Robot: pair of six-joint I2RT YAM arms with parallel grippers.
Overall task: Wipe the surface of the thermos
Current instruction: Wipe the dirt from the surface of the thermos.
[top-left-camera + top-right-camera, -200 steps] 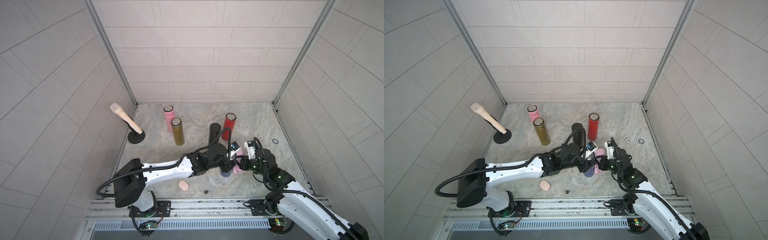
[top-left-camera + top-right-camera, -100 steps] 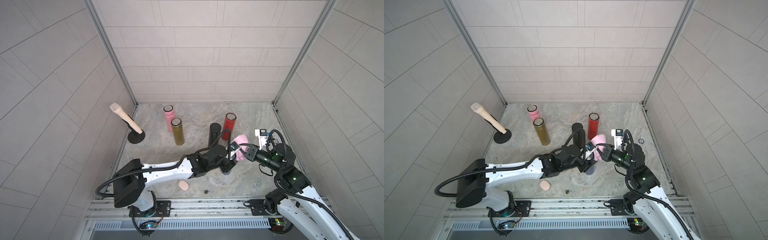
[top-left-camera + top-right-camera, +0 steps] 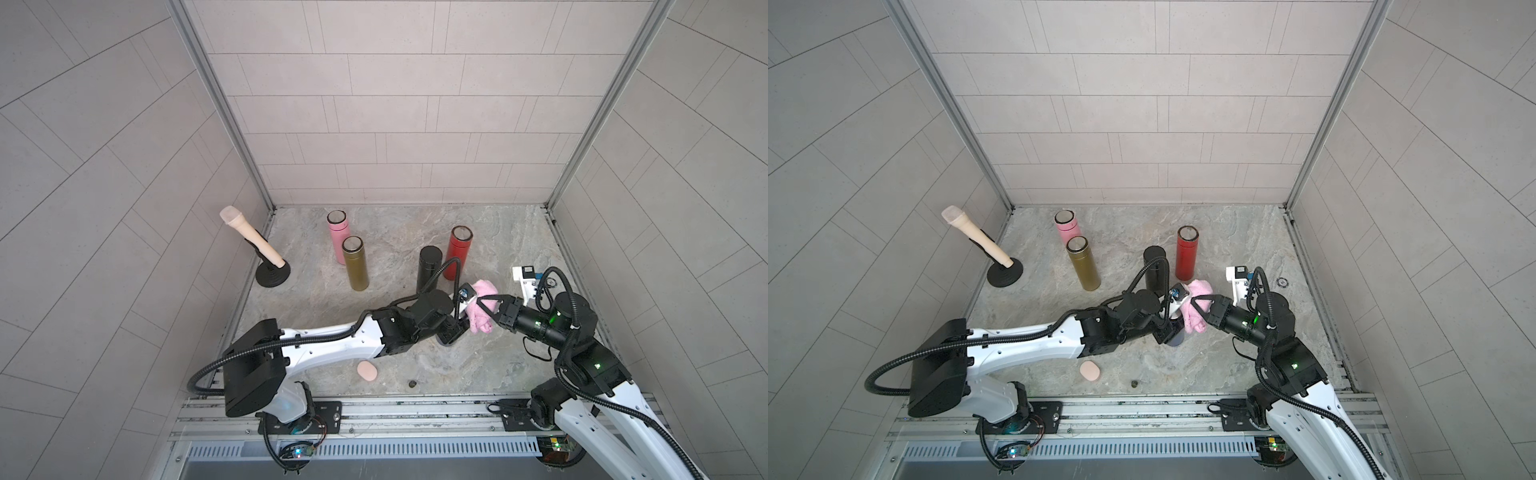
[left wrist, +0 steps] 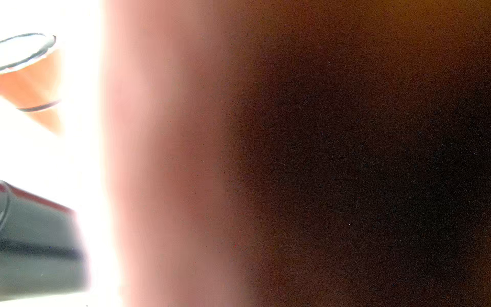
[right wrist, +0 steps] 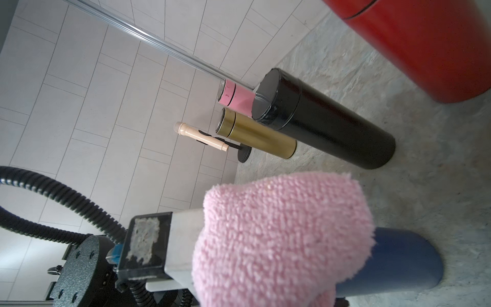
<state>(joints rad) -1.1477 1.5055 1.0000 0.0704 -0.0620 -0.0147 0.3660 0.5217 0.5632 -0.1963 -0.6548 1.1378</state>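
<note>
A dark blue thermos point(image 5: 403, 260) stands upright on the stone floor at front centre; only its lower part point(image 3: 1178, 338) shows in a top view. My left gripper point(image 3: 451, 332) is shut on it. A pink cloth point(image 3: 482, 307) is draped over the thermos's upper part and against its right side, and my right gripper point(image 3: 484, 305) is shut on the cloth. In the right wrist view the pink cloth point(image 5: 281, 239) covers the thermos top and part of the left arm's white camera mount. A blurred pink and dark mass fills most of the left wrist view.
Behind the arms stand a black thermos point(image 3: 428, 270), a red thermos point(image 3: 457, 251), a gold thermos point(image 3: 355, 266) and a pink thermos point(image 3: 337, 230). A beige handle on a black stand point(image 3: 253, 245) leans at the left wall. A pink oval pad point(image 3: 367, 370) lies near the front edge.
My right gripper carried the cloth from the thermos's near side, low down, up and back to its top and far side. The right wrist swung right. The left arm stayed put.
</note>
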